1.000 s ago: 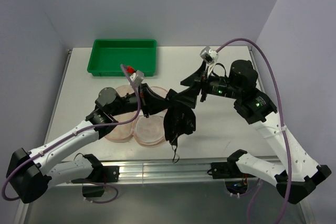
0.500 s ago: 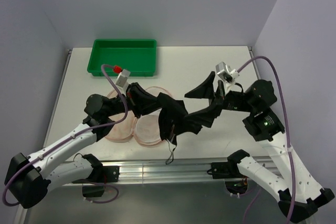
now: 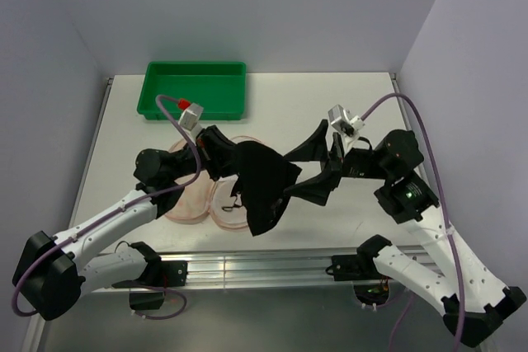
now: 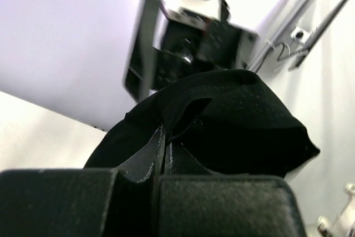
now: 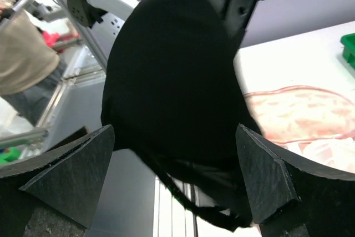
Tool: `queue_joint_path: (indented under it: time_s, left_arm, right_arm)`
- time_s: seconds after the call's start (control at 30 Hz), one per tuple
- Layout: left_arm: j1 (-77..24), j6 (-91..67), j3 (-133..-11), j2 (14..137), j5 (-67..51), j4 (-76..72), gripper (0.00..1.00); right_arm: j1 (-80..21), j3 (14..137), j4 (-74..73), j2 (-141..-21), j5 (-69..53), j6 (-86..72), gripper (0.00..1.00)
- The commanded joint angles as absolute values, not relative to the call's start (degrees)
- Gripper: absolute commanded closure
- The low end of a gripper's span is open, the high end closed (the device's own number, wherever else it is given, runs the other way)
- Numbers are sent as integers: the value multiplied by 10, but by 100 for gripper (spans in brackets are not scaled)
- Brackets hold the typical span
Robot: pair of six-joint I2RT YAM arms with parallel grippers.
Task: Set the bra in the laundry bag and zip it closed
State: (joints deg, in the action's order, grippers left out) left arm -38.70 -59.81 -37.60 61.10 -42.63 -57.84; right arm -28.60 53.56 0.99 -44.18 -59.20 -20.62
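Observation:
The black bra (image 3: 261,183) hangs bunched from my left gripper (image 3: 229,161), which is shut on its upper edge above the table. It hangs over the right lobe of the pale pink laundry bag (image 3: 188,206), which lies flat under my left arm. In the left wrist view the jaws (image 4: 165,148) are pressed together on the black fabric (image 4: 238,120). My right gripper (image 3: 311,168) is wide open just right of the bra, not touching it. In the right wrist view the bra (image 5: 172,81) hangs ahead of the open fingers (image 5: 72,173), with the bag (image 5: 299,116) on the table behind.
A green plastic tray (image 3: 196,88) stands at the back left of the white table (image 3: 346,100); its corner shows in the right wrist view (image 5: 349,48). The table's front rail (image 3: 247,265) runs just below the bag.
The bra still hangs from the left gripper alone. The right gripper has stayed open and moved toward the front. The left gripper has moved up a little, over the bag.

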Motion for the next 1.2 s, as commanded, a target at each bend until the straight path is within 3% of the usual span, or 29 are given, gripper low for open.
queue_joint_path:
  time_s: [0.0,0.03,0.27,0.4,0.47,0.8,0.97,1.17]
  left_arm:
    - [-384,-621,-371,599,-375,-580,100]
    - [-385,-627,-372,598,-364,-564,100]
    - [-384,-666,-378,631,-360,-558,100]
    - [-385,-684,-373,653,-380,-589,100]
    - [-385,-709,-366,666,-388,-629,100]
    - [-385,-715,-359,673,-387,-622,100]
    - [-385,-715,-357,673,-382,-614,100]
    - [-385,-718,-353,676,-385,-619,100]
  right_arm:
    - [-343,546,-61,-398,-474,-119,3]
    - [-385,550,-94,-394,-396,-86,3]
    - [-474,557,-106,-382,-176,-19,11]
    - [-497,575,-116,-398,-146,28,14]
    - [-509,591,-130,-419,-142,48,21]
    - [-608,629,-188,-445,-126,74,13]
    - [-656,647,-217,-473,-44,86,7]
    - [-698,664,-207,-495,73,112,7]
